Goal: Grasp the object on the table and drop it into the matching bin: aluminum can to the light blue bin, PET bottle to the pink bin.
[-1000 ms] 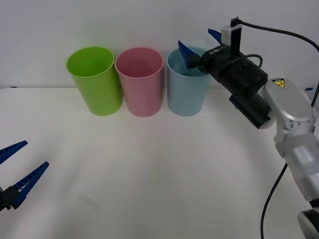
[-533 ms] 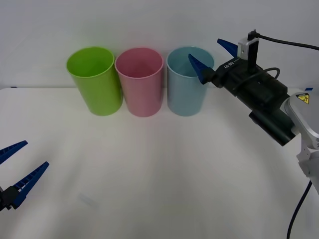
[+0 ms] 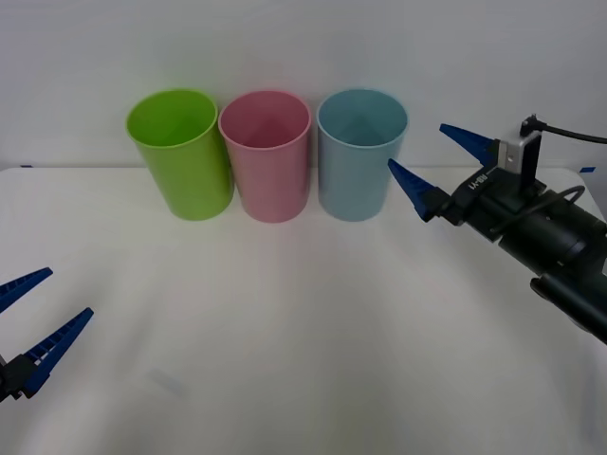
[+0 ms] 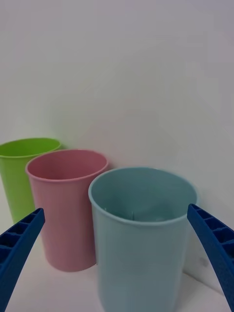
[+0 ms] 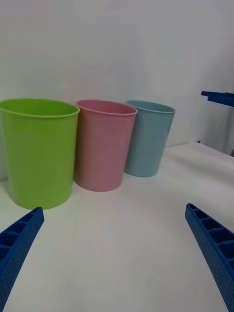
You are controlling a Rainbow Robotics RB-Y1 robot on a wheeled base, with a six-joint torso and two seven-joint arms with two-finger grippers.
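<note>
1. Three bins stand in a row at the back of the white table (image 3: 285, 313): the lime green bin (image 3: 180, 152), the pink bin (image 3: 266, 154) beside it, then the light blue bin (image 3: 360, 152).
2. The right gripper (image 3: 436, 161) has pulled away from above the light blue bin's mouth and now sits to that bin's right, at about rim height, fingers spread wide and empty.
3. The aluminum can is not on the table; judging by this retreat, it probably lies inside the light blue bin, though its interior shows nothing clearly.
4. The left gripper (image 3: 33, 327) waits, fingers apart, far forward and left of the light blue bin.
</note>
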